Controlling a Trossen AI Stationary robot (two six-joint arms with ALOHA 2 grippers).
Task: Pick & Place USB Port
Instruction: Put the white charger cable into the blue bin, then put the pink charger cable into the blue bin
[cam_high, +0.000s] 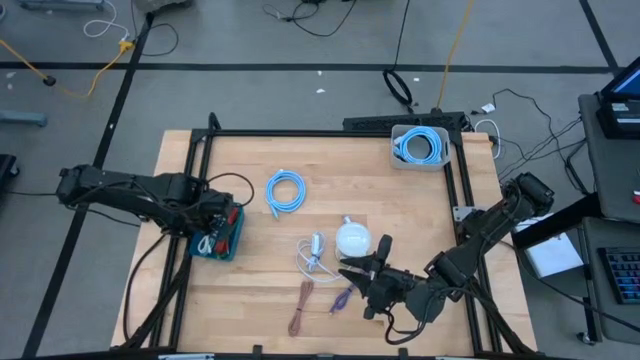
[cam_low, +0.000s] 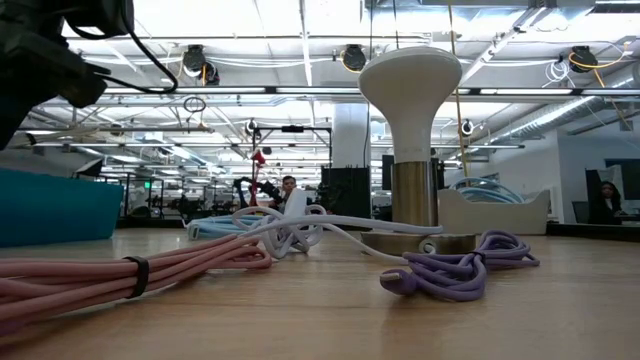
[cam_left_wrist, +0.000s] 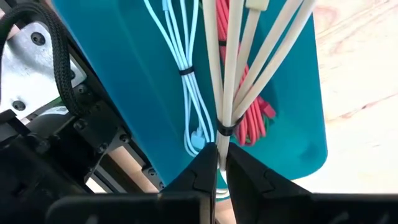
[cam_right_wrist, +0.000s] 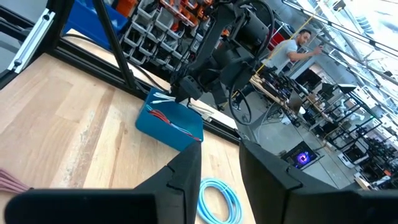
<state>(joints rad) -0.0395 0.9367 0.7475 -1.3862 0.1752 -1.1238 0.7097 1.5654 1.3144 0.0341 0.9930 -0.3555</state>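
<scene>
A teal bin (cam_high: 232, 243) stands at the table's left and holds a red cable (cam_left_wrist: 252, 118), a light blue cable (cam_left_wrist: 186, 74) and a cream USB cable bundle (cam_left_wrist: 249, 56). My left gripper (cam_left_wrist: 221, 158) points down into the bin (cam_left_wrist: 124, 93) and is shut on the cream bundle. My right gripper (cam_right_wrist: 221, 155) hovers open near the table's front, beside a white mushroom-shaped lamp (cam_high: 351, 238), with nothing between its fingers. It faces the bin (cam_right_wrist: 169, 127) and the left arm. My left gripper pinches the cream bundle between its two fingers, just past the black tie (cam_left_wrist: 224, 130) at the bundle's looped end. The fingers come from above, pointing down. The strands run away from the fingers over the red cable inside the bin.
On the wood lie a blue coil (cam_high: 285, 190), a white cable (cam_high: 314, 256), a purple cable (cam_low: 455, 272) and a pink cable (cam_low: 120, 272). A white bin (cam_high: 420, 146) with a blue cable stands at the far right. A black frame rims the table.
</scene>
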